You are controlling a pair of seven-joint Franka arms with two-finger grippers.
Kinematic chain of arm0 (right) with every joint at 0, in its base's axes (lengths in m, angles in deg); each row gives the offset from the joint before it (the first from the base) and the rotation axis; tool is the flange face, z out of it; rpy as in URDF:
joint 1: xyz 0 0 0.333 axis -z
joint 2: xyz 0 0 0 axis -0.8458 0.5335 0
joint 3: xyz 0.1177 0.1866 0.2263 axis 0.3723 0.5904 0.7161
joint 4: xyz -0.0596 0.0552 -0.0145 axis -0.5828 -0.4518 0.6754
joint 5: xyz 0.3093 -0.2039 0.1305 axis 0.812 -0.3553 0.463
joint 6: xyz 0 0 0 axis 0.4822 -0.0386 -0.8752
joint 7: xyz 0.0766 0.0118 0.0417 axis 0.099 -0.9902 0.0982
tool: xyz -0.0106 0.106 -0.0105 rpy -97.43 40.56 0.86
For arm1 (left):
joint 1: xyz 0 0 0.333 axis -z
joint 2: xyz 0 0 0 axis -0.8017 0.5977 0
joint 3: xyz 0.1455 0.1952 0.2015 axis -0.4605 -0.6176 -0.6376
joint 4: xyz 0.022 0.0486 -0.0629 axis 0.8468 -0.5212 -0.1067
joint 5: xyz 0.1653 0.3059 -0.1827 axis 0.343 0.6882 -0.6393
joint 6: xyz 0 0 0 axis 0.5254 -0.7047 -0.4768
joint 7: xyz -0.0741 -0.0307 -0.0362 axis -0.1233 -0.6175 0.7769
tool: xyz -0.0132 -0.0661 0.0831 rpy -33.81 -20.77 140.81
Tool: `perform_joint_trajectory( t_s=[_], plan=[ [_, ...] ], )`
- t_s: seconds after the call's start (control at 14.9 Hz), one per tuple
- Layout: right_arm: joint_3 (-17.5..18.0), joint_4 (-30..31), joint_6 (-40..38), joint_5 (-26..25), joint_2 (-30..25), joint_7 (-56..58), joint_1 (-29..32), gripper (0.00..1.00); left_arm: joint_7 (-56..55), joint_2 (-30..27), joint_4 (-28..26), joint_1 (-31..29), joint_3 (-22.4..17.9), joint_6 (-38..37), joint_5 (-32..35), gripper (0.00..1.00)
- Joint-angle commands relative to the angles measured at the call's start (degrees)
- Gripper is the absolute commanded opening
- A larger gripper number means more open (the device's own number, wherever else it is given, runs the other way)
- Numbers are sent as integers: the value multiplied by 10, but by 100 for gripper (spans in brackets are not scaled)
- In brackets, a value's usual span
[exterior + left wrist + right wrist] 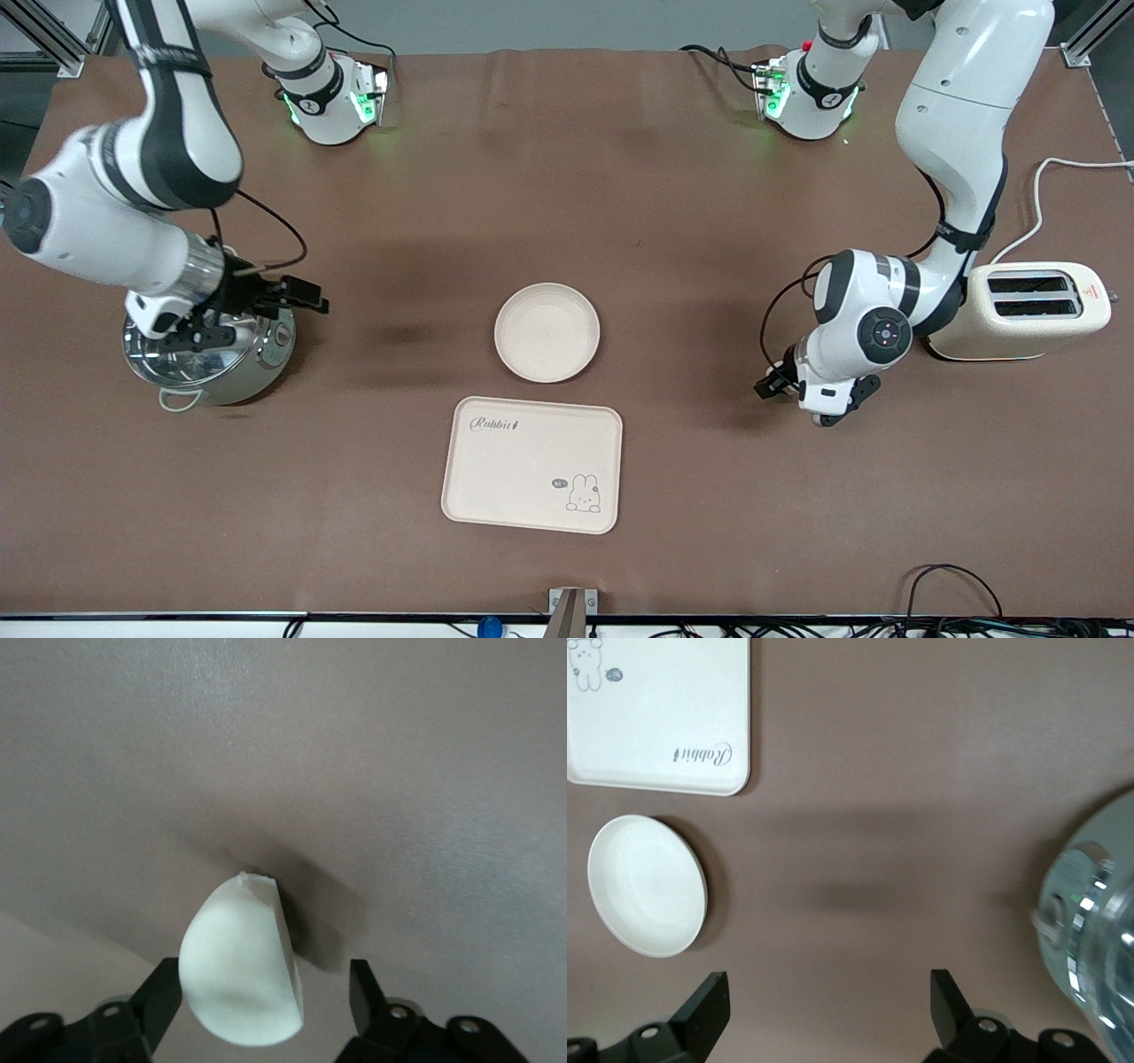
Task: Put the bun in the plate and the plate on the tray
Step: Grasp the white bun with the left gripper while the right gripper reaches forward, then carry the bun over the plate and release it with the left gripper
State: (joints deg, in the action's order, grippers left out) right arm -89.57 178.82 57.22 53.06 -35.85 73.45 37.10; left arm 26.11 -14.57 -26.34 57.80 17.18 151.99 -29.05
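- Two Franka arms at a brown table (691, 204); step in hand judged to be the pick-up of the bun (239, 974), with nothing lifted yet.
- Left gripper (264, 981) low over the table toward the left arm's end, between the plate (547, 332) and a cream toaster (1028, 310); fingers apart, straddling the bun, one finger (164, 997) at or against its rounded face, the other with a clear gap.
- Bun standing on its edge on the bare table, hidden under the wrist in the front view; plate empty at mid-table; tray (532, 465) also empty, just beside the plate and nearer to the front camera.
- Right gripper (828, 992) moving, spread wide, over a steel pot (208, 354) at the right arm's end.
- For a clean grasp: centre the bun between the fingers before closing, so as not to tip it over; close gently, since it looks soft and likely to squash; grip across the flat and rounded faces, low enough not to pinch only the torn tip.
- Afterwards: lift straight up, carry over the plate's middle, release low to stop any rolling off the rim.
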Motion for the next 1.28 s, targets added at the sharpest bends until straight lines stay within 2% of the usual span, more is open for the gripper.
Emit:
perform_joint_trajectory(
  t_s=[0.0, 0.13, 0.2, 0.27, 0.54, 0.67, 0.94, 1.08, 1.14, 1.21],
  plan=[
    [-3, 23, 70, 37, 29, -3, -39, 100, -3, -2, 2, -2, 0, 2, -2, 49],
    [-3, 23, 112, 79, 70, -2, -67, 100, -14, -6, 3, 5, 4, 0, -3, 31],
    [-3, 23, 137, 94, 87, -3, -88, 100, -33, -7, 4, 18, 11, -1, -4, 26],
    [-4, 22, 157, 109, 101, -3, -108, 100, -61, -8, 6, 31, 12, -1, -4, 24],
    [-4, 17, 201, 172, 142, -3, -158, 100, -227, -10, 51, 106, 54, -7, -5, 25],
    [-4, 16, 230, 199, 163, -3, -182, 100, -282, 0, 87, 158, 56, -7, -7, 25],
    [-4, -10, 266, 267, 215, -4, -232, 99, -376, 63, 165, 253, 54, 0, -6, 28],
    [-4, -27, 268, 285, 238, -3, -241, 94, -389, 99, 205, 271, 51, 8, -5, 32],
    [-4, -33, 268, 287, 244, -3, -245, 90, -390, 111, 214, 277, 51, 15, -6, 37],
    [-4, -35, 268, 287, 248, -3, -246, 84, -390, 116, 216, 283, 51, 30, -4, 47]
  ],
)
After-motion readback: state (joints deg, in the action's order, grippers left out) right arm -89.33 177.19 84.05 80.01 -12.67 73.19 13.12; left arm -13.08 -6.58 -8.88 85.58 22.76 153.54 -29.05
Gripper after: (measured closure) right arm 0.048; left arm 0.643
